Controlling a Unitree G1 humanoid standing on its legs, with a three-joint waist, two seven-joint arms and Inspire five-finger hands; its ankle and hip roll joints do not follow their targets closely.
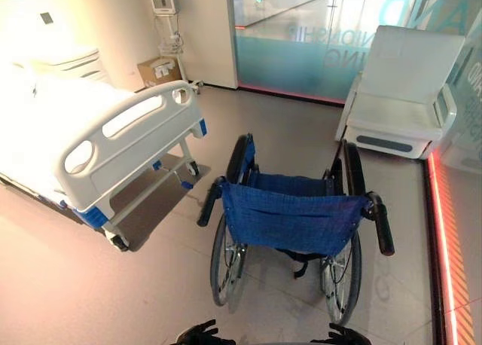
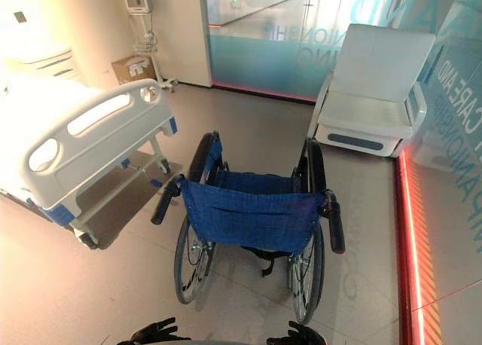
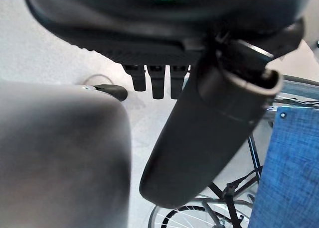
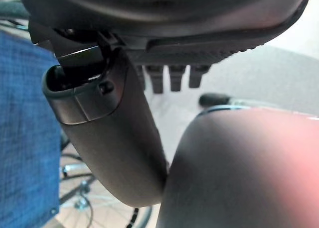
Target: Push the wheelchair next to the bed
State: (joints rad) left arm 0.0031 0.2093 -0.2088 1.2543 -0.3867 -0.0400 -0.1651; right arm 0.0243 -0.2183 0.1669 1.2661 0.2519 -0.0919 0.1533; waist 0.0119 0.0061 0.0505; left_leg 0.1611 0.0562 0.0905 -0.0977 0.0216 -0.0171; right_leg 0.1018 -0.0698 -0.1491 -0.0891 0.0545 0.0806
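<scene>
wheelchair (image 1: 290, 221) sits mid-floor, back toward the robot, well apart from the bed (image 1: 128, 138) on the robot's left. left hand (image 1: 202, 334) and right hand (image 1: 343, 336) hang low behind it, fingers loose, holding nothing, off the grips. step looks like the reach: take left grip (image 1: 210, 203) and right grip (image 1: 382, 228) together, wrap fully before pushing. then steer left, keeping the wheel off the bed's near corner.

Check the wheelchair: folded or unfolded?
Unfolded. On the wheelchair, the blue backrest is stretched flat between the push handles, and the wheels stand well apart.
</scene>
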